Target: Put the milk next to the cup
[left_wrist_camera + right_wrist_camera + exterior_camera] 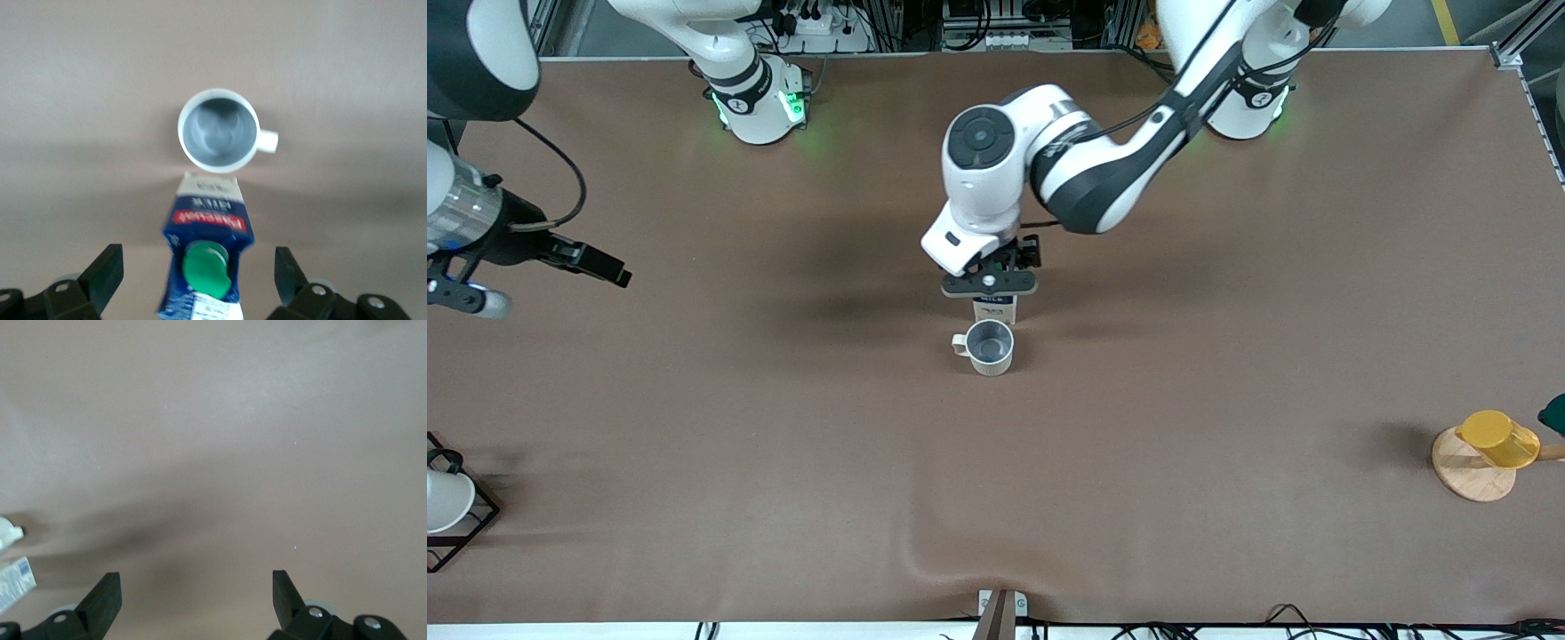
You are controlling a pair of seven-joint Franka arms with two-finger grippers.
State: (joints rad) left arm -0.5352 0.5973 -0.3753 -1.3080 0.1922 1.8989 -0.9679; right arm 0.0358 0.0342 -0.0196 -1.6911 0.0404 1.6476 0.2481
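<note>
One milk (996,310) stands just beside one cup (990,347), two grippers open.

Robotics lab bench
Two white arm bases (760,98) bolted at the edge of a brown-covered table (1227,356), aluminium framing (1516,44) at its corner, power strips and cables (818,22) past the edge, a few test props set apart

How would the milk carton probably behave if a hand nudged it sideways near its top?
The milk is tall on a small base, so a high push would likely tip it rather than slide it. Its flat sides mean it probably would not roll. With the cup close beside it, a topple that way might knock the cup.
</note>
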